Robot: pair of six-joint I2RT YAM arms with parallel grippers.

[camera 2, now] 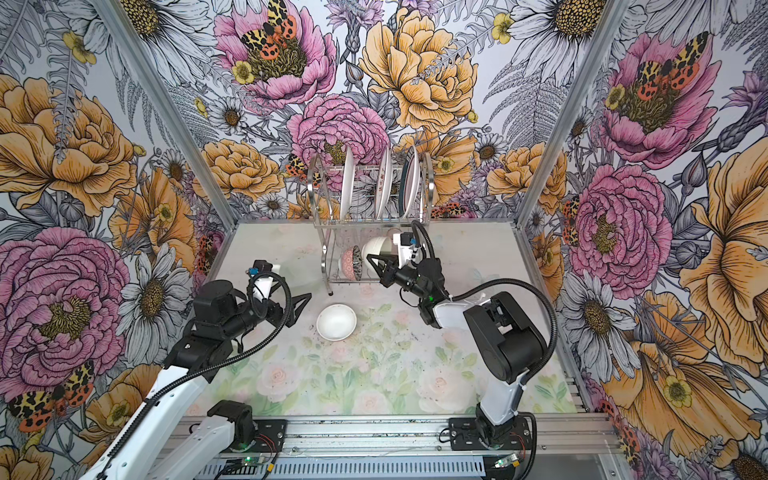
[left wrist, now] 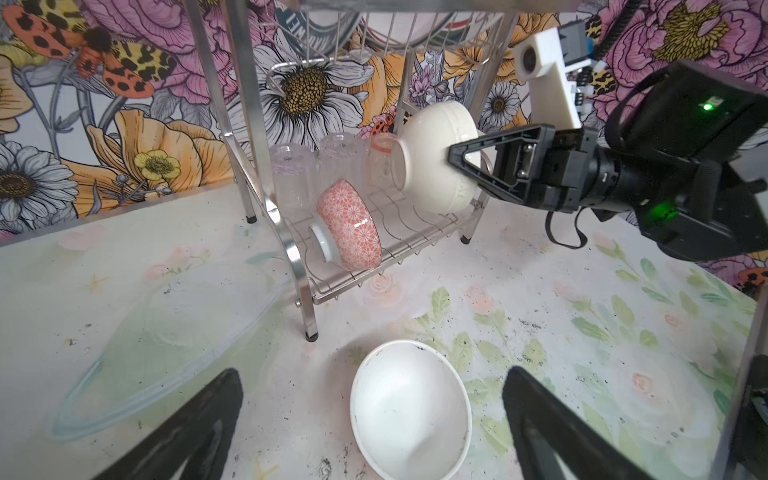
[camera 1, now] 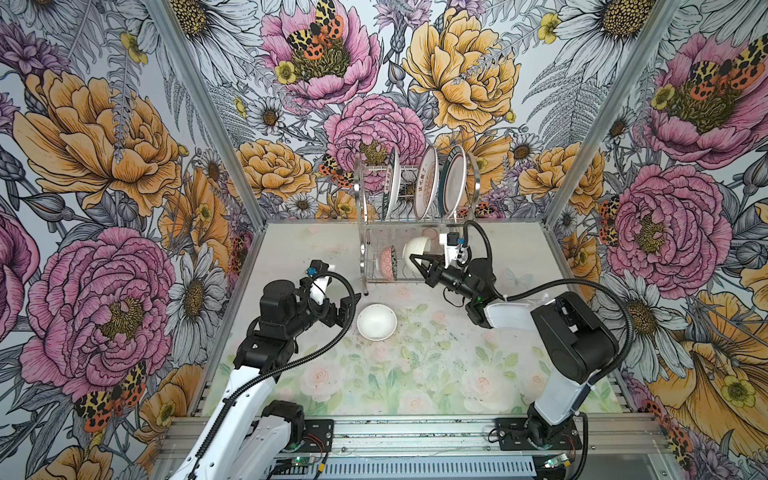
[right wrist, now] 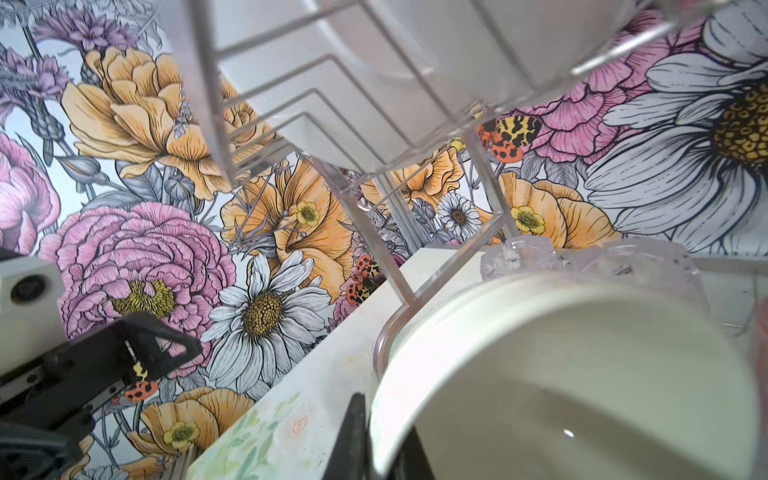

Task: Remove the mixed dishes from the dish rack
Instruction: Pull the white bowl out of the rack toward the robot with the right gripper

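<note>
The dishes are partly out of the rack (camera 1: 364,257), which stands at the back of the tabletop (camera 1: 415,374) against the flowered wall (camera 1: 124,166). Three plates (camera 1: 428,183) stand on edge in the slots of its upper tier, apart from one another. On the lower tier a patterned bowl (left wrist: 351,224) lies on its side near the left end, foot toward the left side frame. Behind it three cups (left wrist: 345,162) stand upside down in a row along the back.

At the right end of that tier the right hand (camera 1: 413,259) pinches the rim of a cream bowl (camera 1: 417,249) — one finger against the outside wall, the other inside the mouth, pressed close on the thin wall. The bowl is tipped on its side under the upper tier, foot toward the cups, mouth toward the arm. In the left wrist view its lower edge looks just above the shelf wires, though I cannot tell whether it touches them.

A white bowl (camera 1: 377,322) sits mouth up on the tabletop in front of the rack, near its front left leg. The left hand (camera 1: 345,311) hovers just beside it on the left, fingers spread wide and holding nothing — in the left wrist view the bowl shows between the two black fingers, apart from both.
</note>
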